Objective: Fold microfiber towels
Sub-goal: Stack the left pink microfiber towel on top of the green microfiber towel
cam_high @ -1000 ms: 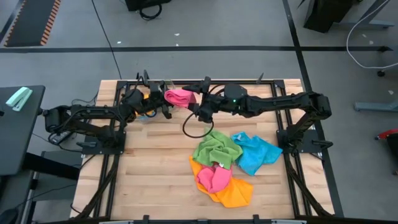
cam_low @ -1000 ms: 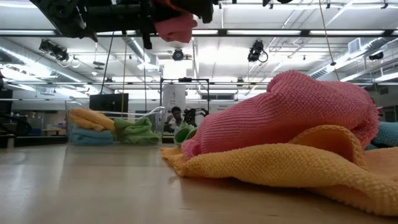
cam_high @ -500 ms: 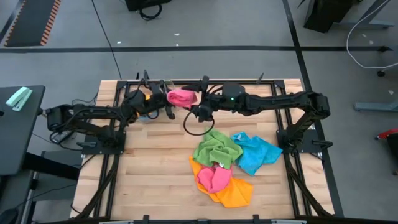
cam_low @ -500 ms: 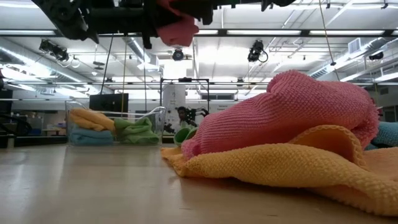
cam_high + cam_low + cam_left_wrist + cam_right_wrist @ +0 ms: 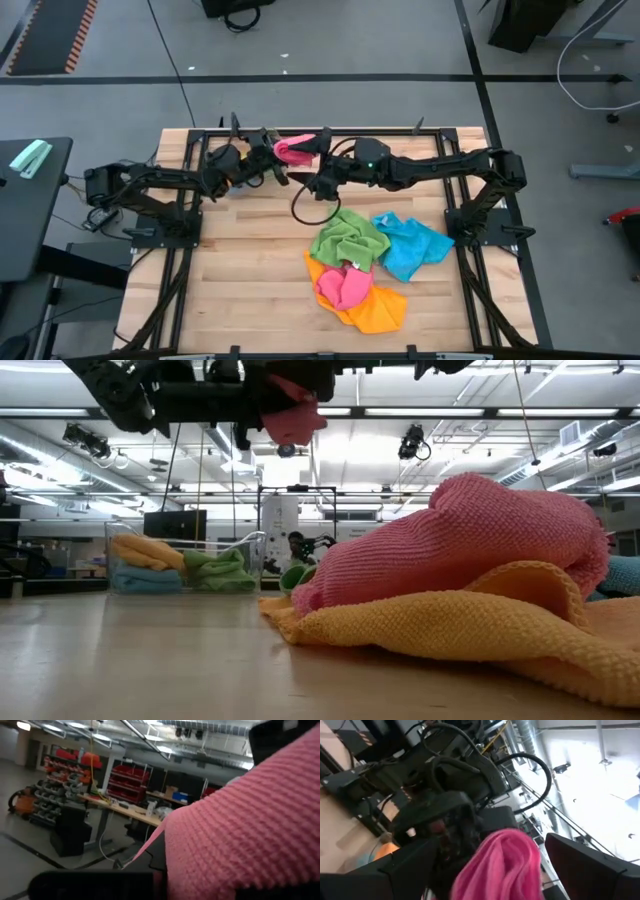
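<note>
Left tool (image 5: 272, 165) clamped on one pink towel (image 5: 291, 149), held above the counter (image 5: 240, 270); right tool (image 5: 318, 145) spread apart around it. Heap (image 5: 365, 265) nearer the front: four towels. Bin (image 5: 185, 565): three.

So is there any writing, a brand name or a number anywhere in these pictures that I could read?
No text can be read in any view.
Microfiber towels: plain colours, no labels showing.
Clear bin: no marking visible.
Red shelving in the room behind: anything on it is too blurred to read.
White cabinet far behind the table: too small to tell.
</note>
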Tool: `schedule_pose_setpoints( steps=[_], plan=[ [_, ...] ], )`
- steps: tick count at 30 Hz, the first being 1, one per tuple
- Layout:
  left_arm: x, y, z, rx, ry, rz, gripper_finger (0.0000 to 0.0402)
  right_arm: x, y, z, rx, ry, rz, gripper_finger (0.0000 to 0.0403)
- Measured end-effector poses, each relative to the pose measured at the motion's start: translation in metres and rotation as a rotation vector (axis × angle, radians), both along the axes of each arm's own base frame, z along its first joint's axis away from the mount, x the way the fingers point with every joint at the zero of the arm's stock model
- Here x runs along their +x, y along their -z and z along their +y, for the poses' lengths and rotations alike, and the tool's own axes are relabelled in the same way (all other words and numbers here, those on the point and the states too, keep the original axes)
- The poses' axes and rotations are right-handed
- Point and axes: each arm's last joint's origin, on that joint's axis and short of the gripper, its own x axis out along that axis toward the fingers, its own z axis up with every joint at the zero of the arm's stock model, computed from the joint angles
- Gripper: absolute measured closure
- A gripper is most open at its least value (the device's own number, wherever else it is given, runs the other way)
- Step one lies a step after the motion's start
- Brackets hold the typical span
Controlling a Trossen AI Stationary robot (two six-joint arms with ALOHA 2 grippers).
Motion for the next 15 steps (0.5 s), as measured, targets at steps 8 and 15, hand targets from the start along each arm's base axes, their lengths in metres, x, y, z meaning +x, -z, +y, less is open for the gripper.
schedule_pose_setpoints(
  steps=[8,15],
  plan=[
    [0.014,0.002,-0.006,0.010,0.030,0.022,0.0381,-0.001,-0.001,-0.010,-0.006,0.078,-0.009,0.0022],
    [0.014,0.003,-0.005,0.037,-0.023,0.056,0.0365,-0.001,0.001,-0.005,-0.009,0.203,0.011,0.0022]
  ],
)
